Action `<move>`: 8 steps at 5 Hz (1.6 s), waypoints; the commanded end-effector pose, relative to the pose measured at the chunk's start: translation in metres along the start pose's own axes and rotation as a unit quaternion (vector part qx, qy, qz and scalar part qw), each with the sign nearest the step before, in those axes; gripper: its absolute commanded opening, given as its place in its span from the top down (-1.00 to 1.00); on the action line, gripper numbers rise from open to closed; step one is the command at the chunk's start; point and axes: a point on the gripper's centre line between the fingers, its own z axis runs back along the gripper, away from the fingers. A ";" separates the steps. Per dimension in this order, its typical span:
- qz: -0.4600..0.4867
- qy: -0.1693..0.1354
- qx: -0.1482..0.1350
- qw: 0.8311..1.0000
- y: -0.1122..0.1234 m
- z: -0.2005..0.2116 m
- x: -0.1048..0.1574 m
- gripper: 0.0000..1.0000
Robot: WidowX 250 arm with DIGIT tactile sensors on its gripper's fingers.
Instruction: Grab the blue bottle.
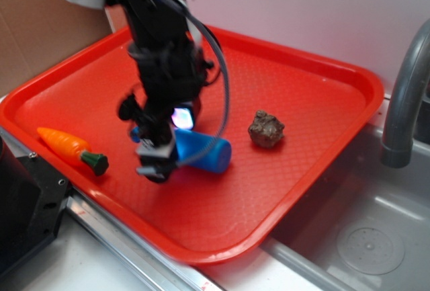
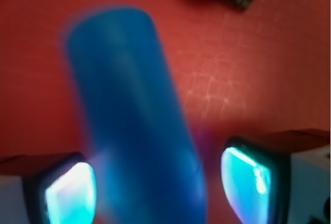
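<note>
toy carrot [image 1: 67,146] lies at tray's left | end effector [image 1: 159,158] is spread, both pads straddling blue bottle [image 1: 201,152], lying mid red tray [image 1: 322,96] | judged light, stiff, slippery; cylindrical body should be gripped | brown lump [image 1: 266,129] sits right

Blue bottle [image 1: 205,152], red tray [image 1: 322,103] w/ grid texture, orange carrot [image 1: 64,144] w/ green top, brown lump [image 1: 266,129], black gripper [image 1: 156,160].
</note>
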 end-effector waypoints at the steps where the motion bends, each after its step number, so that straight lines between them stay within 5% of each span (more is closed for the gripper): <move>1: -0.029 -0.004 -0.015 0.999 -0.021 -0.012 0.015 -1.00; 2: 0.000 -0.019 -0.016 1.000 -0.015 -0.004 0.018 1.00; 4: 0.102 -0.024 0.007 0.995 -0.028 0.055 -0.013 1.00; 5: 0.216 -0.089 0.012 0.972 -0.029 0.106 -0.060 1.00; 6: 0.333 -0.027 0.044 0.942 -0.029 0.151 -0.083 1.00; 8: 0.425 -0.028 0.050 0.903 0.002 0.215 -0.079 1.00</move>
